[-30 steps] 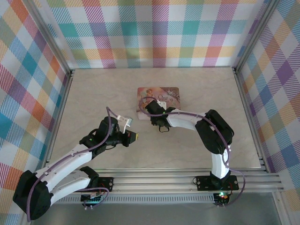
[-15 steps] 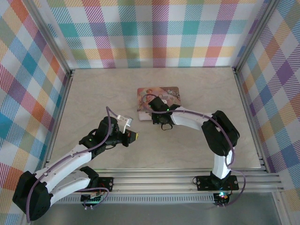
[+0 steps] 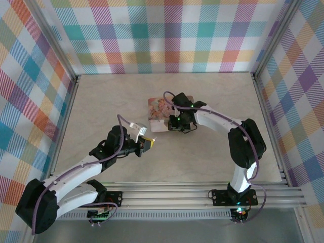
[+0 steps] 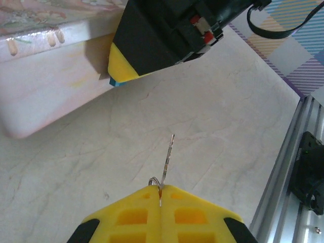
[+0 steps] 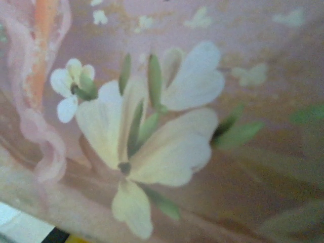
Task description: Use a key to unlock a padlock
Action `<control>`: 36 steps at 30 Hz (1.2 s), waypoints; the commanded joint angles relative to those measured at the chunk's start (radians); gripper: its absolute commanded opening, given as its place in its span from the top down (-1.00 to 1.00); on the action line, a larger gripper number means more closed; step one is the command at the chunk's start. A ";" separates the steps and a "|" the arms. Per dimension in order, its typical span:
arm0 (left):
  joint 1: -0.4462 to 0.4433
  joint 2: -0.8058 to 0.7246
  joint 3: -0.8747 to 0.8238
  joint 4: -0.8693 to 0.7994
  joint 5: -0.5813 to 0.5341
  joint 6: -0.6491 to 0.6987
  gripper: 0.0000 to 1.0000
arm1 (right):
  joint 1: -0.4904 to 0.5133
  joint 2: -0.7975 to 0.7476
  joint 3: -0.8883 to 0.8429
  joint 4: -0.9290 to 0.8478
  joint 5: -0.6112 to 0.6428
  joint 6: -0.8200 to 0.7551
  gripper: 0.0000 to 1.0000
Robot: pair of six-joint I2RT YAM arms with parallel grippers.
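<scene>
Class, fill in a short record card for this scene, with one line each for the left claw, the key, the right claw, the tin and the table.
left claw: yellow fingers, shut on the key
key: thin metal, sticking out forward over the table
right claw: at the tin's near side; open or shut unclear
tin: pink, flower print, lying on the table
table: pale marbled top

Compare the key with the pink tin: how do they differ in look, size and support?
Look: the key is a thin silvery strip seen edge-on; the tin is a pink box with printed flowers. Size: the key is far smaller than the tin. Support: the key is pinched in the shut left gripper; the tin rests on the table. Both sit near the table's middle.
</scene>
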 commanded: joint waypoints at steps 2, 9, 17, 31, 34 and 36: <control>-0.008 0.059 -0.005 0.127 0.021 0.064 1.00 | -0.009 -0.016 0.090 -0.103 -0.186 -0.101 1.00; -0.021 0.132 -0.005 0.207 0.014 0.096 1.00 | -0.042 -0.012 0.150 -0.170 -0.335 -0.125 1.00; -0.021 0.193 0.012 0.297 0.004 0.095 1.00 | -0.094 -0.035 0.143 -0.142 -0.466 -0.079 1.00; -0.020 0.293 0.035 0.425 0.046 0.053 1.00 | -0.138 -0.085 0.068 -0.045 -0.536 0.010 1.00; -0.021 0.314 0.043 0.449 0.053 0.050 1.00 | -0.140 -0.084 0.071 -0.044 -0.530 0.018 1.00; -0.021 0.328 0.053 0.454 0.054 0.050 1.00 | -0.140 -0.083 0.072 -0.040 -0.529 0.025 1.00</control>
